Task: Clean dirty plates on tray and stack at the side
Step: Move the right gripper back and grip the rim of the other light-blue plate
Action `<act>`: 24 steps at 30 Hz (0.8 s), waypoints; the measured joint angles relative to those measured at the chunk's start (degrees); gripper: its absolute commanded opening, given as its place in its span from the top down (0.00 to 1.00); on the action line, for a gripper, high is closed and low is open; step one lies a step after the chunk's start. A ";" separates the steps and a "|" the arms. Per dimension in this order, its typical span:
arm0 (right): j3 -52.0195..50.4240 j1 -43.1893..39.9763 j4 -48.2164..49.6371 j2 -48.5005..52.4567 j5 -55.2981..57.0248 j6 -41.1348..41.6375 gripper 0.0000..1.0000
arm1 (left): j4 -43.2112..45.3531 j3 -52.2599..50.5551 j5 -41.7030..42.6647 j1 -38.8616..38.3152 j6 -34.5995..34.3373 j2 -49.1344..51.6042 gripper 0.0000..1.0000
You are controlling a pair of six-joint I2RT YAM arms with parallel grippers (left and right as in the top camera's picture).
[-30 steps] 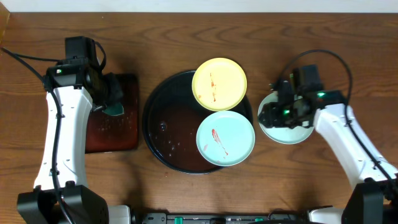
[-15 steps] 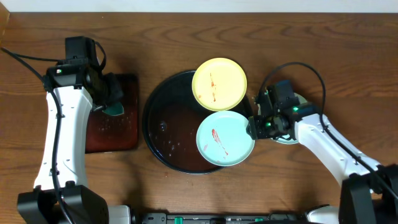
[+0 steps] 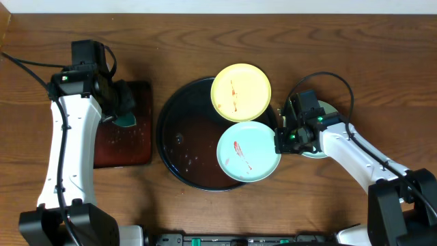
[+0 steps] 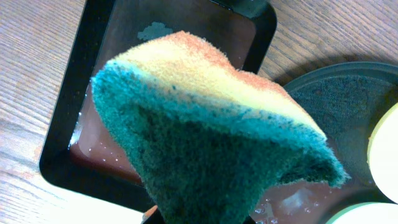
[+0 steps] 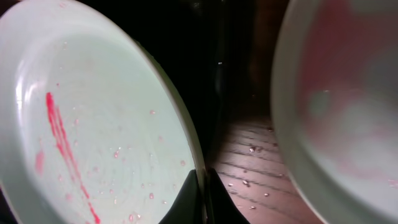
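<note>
The round black tray (image 3: 179, 140) holds a pale yellow plate (image 3: 240, 92) with a red streak at its back right. A mint-blue plate (image 3: 246, 152) (image 5: 93, 124) with red sauce lies at the tray's front right. My right gripper (image 3: 280, 140) (image 5: 203, 196) is shut on this blue plate's right rim, one finger on each face. A second mint-blue plate (image 3: 311, 153) (image 5: 336, 106) rests on the wood beside the tray, partly under my right arm. My left gripper (image 3: 121, 109) is shut on a green and yellow sponge (image 4: 211, 124) above the rectangular tray.
The small rectangular black tray (image 3: 130, 147) (image 4: 93, 62) sits left of the round tray and has water drops on its reddish floor. Water drops lie on the round tray's floor (image 3: 188, 160) and on the wood (image 5: 249, 168) between the two blue plates.
My right gripper moved left from the plate on the table to the rim of the streaked blue plate and shut on it. The left arm has not moved.
</note>
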 measured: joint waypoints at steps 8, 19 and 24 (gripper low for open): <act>-0.02 4.00 4.55 0.00 -4.83 2.97 0.99 | 0.00 0.00 0.00 0.00 0.00 0.00 0.92; -0.02 17.49 13.79 0.50 5.68 27.47 0.99 | 0.00 0.00 0.02 0.00 0.00 0.00 0.92; -0.04 21.70 15.04 0.94 8.37 31.85 0.74 | 0.00 0.00 0.02 0.00 0.00 0.00 0.92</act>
